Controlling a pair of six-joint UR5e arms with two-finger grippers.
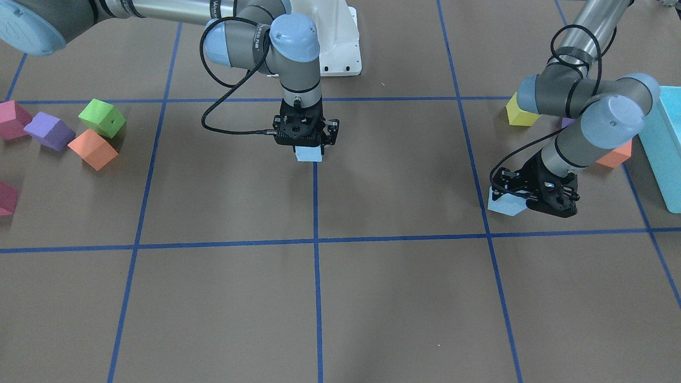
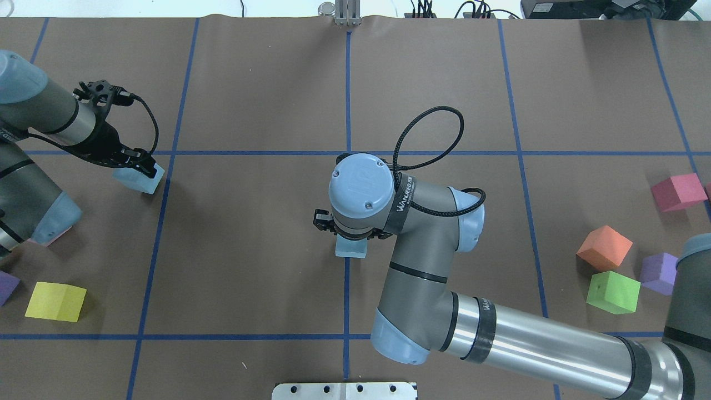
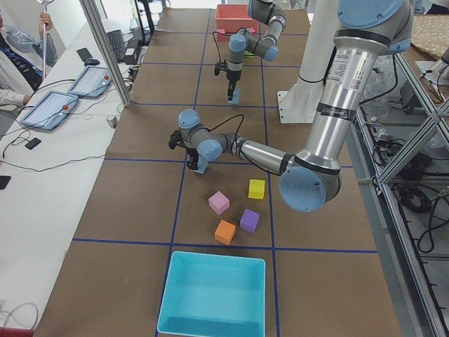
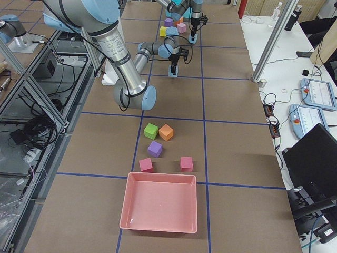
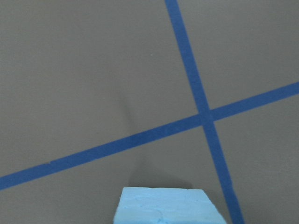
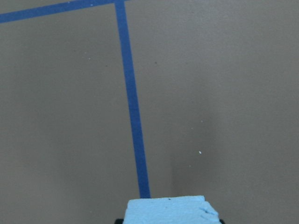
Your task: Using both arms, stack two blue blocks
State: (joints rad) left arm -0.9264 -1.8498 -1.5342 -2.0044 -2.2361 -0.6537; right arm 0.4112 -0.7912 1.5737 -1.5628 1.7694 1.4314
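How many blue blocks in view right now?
2. The centre blue block is at the right gripper, on the middle tape line. The other blue block is in the left gripper, near a tape crossing. Arms may hide more.

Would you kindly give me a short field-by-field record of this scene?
left gripper: at the left block; grip unclear
right gripper: part open at the centre block, over a tape line
stack: not yet made; the blocks are far apart
others: yellow cube, orange cube, green cube
bin: turquoise, at the robot's far left
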